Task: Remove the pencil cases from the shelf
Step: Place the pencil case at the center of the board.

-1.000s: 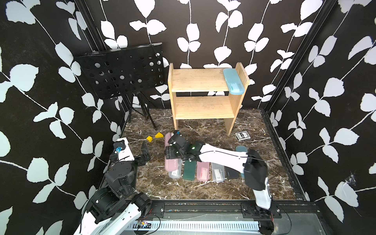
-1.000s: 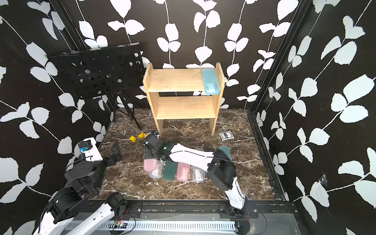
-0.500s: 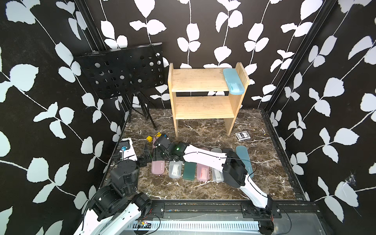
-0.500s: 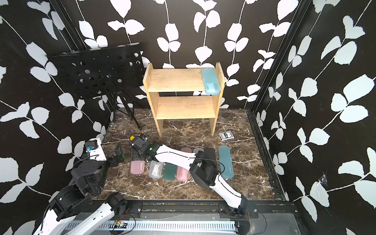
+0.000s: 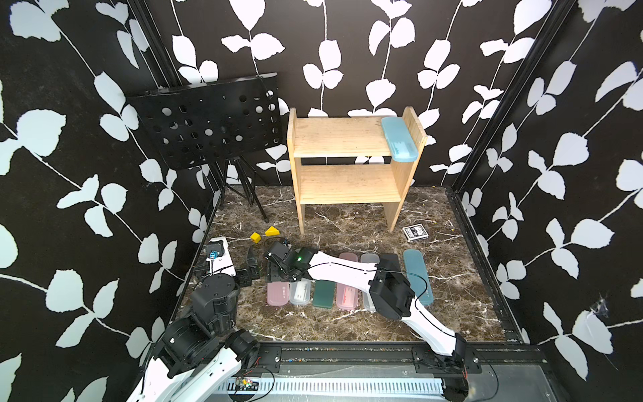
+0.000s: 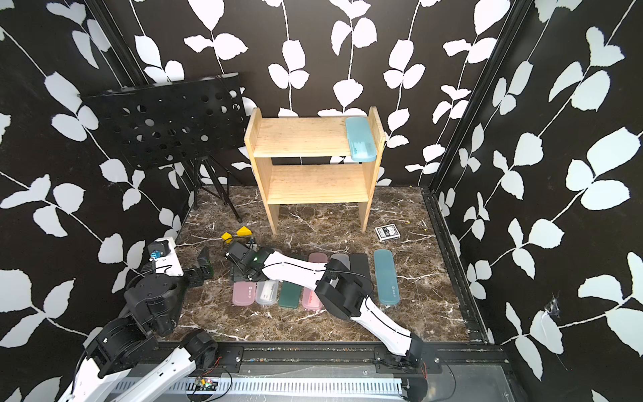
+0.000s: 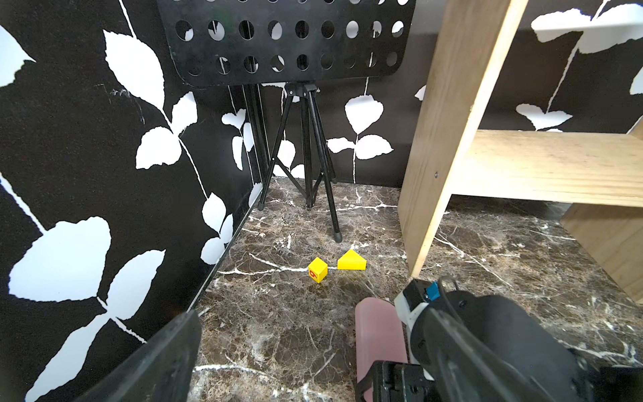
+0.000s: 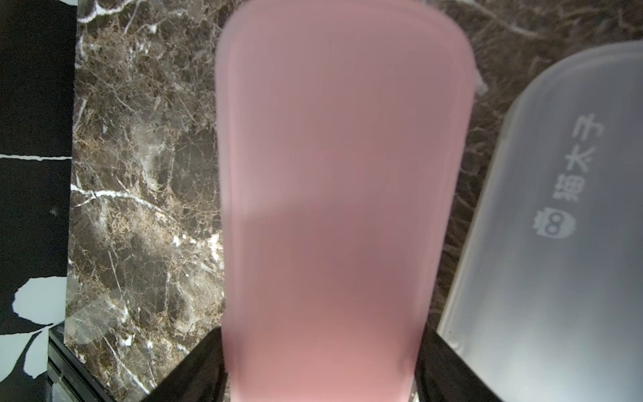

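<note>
A light blue pencil case (image 5: pixel 399 139) (image 6: pixel 360 139) lies at the right end of the top board of the wooden shelf (image 5: pixel 341 139) (image 6: pixel 302 137). Several other pencil cases lie in a row on the marble floor, among them a dark green one (image 5: pixel 323 294) and a teal one (image 5: pixel 417 275). My right gripper (image 5: pixel 276 275) (image 8: pixel 320 365) reaches across to the row's left end. Its jaws are opening at both sides of the pink pencil case (image 5: pixel 277 294) (image 8: pixel 334 174), which rests on the floor beside a frosted clear one (image 8: pixel 556 243). My left gripper (image 5: pixel 243 269) (image 7: pixel 295 348) stands open and empty just to the left.
A black perforated music stand (image 5: pixel 208 118) on tripod legs (image 7: pixel 306 156) stands at the back left. Two small yellow blocks (image 5: pixel 264 234) (image 7: pixel 334 266) lie in front of it. A black-and-white card box (image 5: pixel 414 232) lies right of the shelf. Patterned walls close in on three sides.
My right gripper has carried the pink pencil case leftward past the row and brought it down at the row's left end. The left arm has shifted only slightly.
</note>
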